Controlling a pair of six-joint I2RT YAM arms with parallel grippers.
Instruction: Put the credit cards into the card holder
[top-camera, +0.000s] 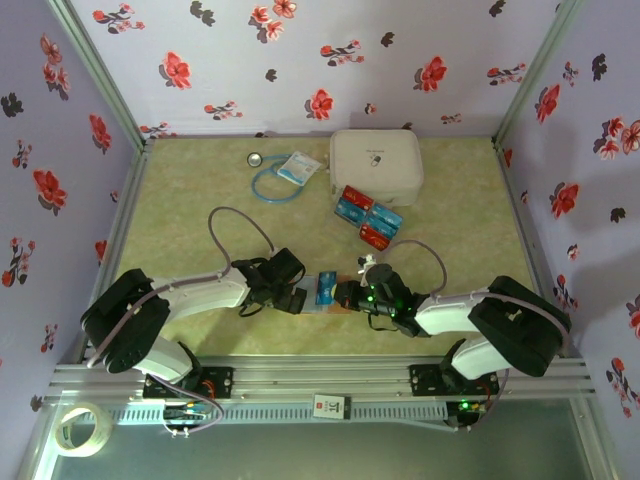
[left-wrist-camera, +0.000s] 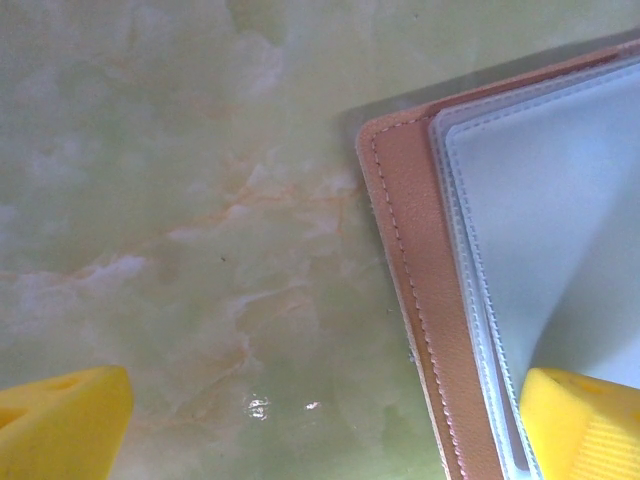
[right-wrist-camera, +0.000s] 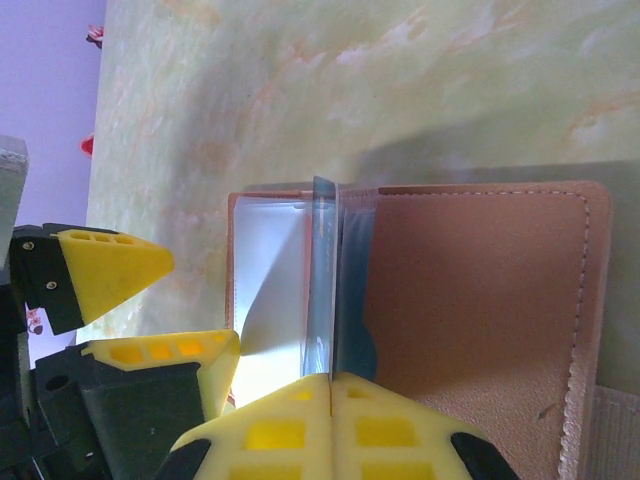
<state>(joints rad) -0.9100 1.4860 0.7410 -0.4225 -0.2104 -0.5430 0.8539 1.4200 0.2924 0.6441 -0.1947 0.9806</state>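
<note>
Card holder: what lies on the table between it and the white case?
In the top view, loose red and blue credit cards lie between the card holder and the white case, near the case's front edge.

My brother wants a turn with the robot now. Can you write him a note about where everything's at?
Left claw: open, one finger resting on the clear sleeve of the wallet.
Right claw: shut on a blue card, held on edge over the open wallet.
Other cards: piled beside the white case.
Done: no card seen inside yet.
Left: slip this one in, then the rest.
</note>
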